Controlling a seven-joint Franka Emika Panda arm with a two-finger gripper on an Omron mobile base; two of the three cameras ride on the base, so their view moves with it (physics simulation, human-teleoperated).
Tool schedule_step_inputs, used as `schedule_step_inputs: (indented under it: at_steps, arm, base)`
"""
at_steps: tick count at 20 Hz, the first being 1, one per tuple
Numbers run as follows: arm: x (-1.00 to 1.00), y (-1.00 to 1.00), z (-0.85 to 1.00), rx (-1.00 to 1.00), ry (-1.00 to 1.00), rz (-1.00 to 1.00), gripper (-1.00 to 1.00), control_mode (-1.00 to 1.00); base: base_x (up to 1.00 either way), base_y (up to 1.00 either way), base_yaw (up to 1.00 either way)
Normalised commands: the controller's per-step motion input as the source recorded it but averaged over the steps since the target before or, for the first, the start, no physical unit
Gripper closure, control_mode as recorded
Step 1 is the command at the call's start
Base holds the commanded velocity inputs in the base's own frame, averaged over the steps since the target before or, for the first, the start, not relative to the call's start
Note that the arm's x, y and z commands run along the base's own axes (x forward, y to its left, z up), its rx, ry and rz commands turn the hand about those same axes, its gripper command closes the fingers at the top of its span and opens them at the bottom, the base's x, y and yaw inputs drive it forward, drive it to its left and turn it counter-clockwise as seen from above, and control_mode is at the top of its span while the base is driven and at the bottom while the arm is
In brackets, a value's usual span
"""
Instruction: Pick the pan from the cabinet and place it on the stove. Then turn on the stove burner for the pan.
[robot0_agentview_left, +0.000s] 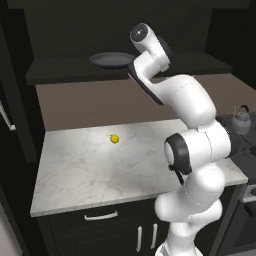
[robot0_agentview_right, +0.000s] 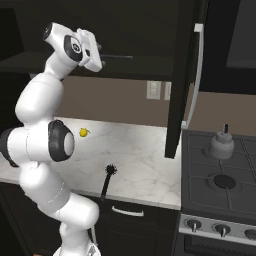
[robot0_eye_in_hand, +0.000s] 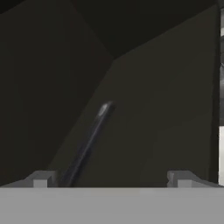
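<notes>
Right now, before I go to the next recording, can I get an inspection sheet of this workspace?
Surface: white marble counter, mostly bare.
Job's things: pan on the open cabinet's shelf, not gripped; stove has no pan.
Clutter: small yellow fruit, black brush at the counter's front edge, kettle on the stove.
Gripper: gripper open, at the pan's handle.
Cables: nothing seen.
Surroundings: open cabinet door, wall outlet.

The pan (robot0_agentview_left: 112, 60) sits on the cabinet (robot0_agentview_left: 60, 70) shelf above the counter (robot0_agentview_left: 85, 165). A lemon (robot0_agentview_left: 114, 139) lies on the counter. The stove (robot0_agentview_right: 220, 185), right of the counter, carries a kettle (robot0_agentview_right: 221, 145).
</notes>
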Motion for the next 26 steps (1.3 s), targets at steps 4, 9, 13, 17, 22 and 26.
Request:
schedule_step_inputs:
  at_steps: [4,9,13,17,22,26]
  arm:
    - [0.43,-0.08,-0.01,0.00,0.10,-0.18,-1.00,-1.00]
    - [0.48,0.00,-0.03,0.00,0.13,-0.18,-1.00,-1.00]
    - [0.47,0.00,-0.07,0.00,0.11,-0.12,-1.00,-1.00]
    - [0.28,-0.03,-0.09,0.00,0.08,-0.02,-1.00,-1.00]
    - [0.33,0.00,-0.14,0.00,0.05,0.00,-1.00,-1.00]
    - [0.21,-0.01,-0.17,0.00,0.03,0.00,-1.00,-1.00]
  base:
    - [0.00,0.00,0.00]
    - [0.00,0.00,0.00]
    - [0.00,0.00,0.00]
    - [0.00,0.00,0.00]
    - [0.00,0.00,0.00]
    - [0.00,0.00,0.00]
